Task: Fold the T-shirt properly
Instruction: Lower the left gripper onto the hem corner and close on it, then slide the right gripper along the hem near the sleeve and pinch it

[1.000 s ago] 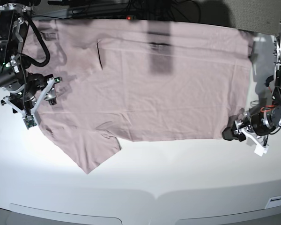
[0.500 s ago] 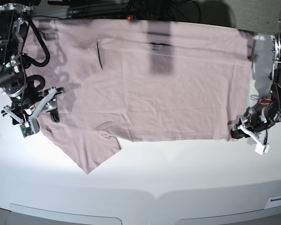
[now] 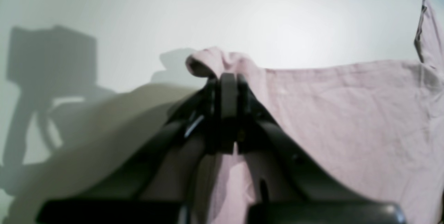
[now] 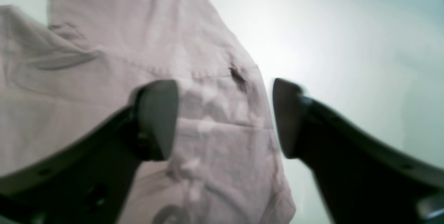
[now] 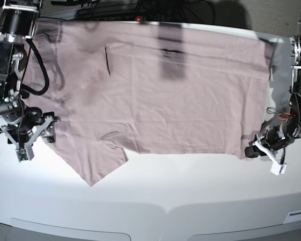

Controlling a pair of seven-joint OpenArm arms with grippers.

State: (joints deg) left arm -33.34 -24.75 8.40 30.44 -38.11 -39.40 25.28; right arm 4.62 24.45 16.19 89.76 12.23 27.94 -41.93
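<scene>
Your T-shirt [image 5: 160,95] lies spread flat across the upper half of the base view on the white table [image 5: 190,191], body running left to right, one short sleeve [image 5: 98,163] pointing toward the lower left. Its far edge at the top of the frame runs into shadow and dark cables [image 5: 115,7], so you cannot make out the neckline there, and the dark patch near the top centre is only a shadow. No print, label or writing can be read anywhere on the fabric.

At the lower right of the base view your left gripper [image 5: 252,150] is pressed together on the T-shirt's lower corner; the left wrist view shows its jaws closed with a small bunch of pink cloth [image 3: 222,62] pinched and rising just above the tips. The fabric behind that bunch is hidden by the gripper itself.

At the left of the base view your right gripper [image 5: 39,131] stands spread wide at the T-shirt's left edge. In the right wrist view, which is blurred, one finger [image 4: 158,116] is over the cloth and the other over bare table; whether either touches you cannot tell.
</scene>
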